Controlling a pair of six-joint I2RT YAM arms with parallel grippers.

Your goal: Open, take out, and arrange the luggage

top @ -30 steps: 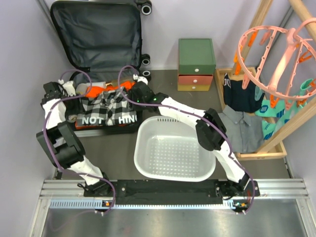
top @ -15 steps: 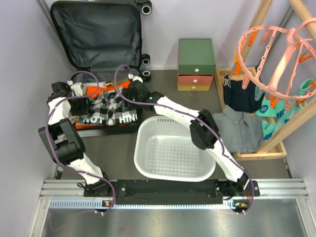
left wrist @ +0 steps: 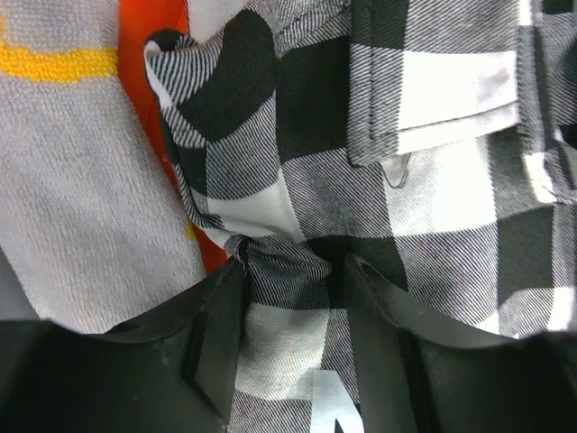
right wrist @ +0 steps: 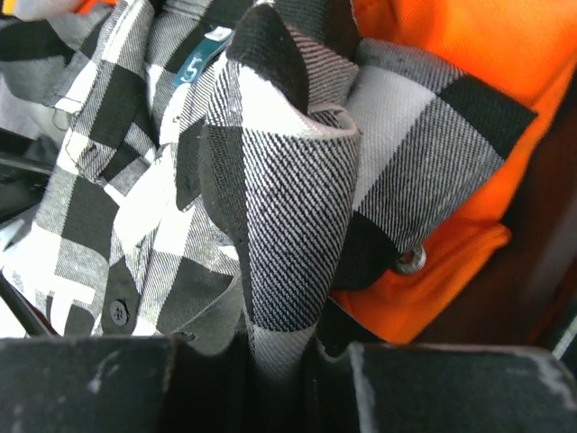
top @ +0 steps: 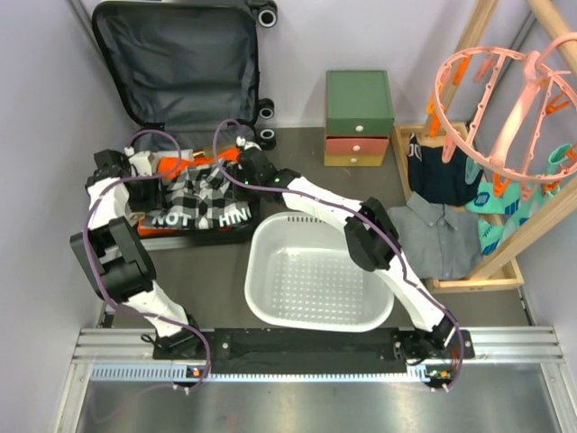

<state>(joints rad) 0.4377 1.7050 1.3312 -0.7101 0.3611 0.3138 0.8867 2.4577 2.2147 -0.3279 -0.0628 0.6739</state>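
Note:
The luggage (top: 176,63) lies open at the back left, its lid with dark grey lining leaning on the wall. In its lower half a black-and-white checked shirt (top: 206,191) lies on an orange garment (right wrist: 451,72) and a grey towel (left wrist: 72,180). My left gripper (top: 153,191) is at the shirt's left side; its jaws (left wrist: 293,271) are half open around a bunch of checked cloth (left wrist: 433,198). At the shirt's right side my right gripper (top: 231,177) is shut (right wrist: 279,347) on an upright fold of the same shirt (right wrist: 288,207).
A white laundry basket (top: 257,266) stands just in front of the luggage, under my right arm. A green-and-orange drawer box (top: 359,113) is at the back. At the right stand a wooden rack, a pink peg hanger (top: 505,99) and several garments (top: 442,176).
My right gripper has closed on a fold of the checked shirt. A second ago the left gripper was farther left; it moved in and the shirt bunched up between the two grippers.

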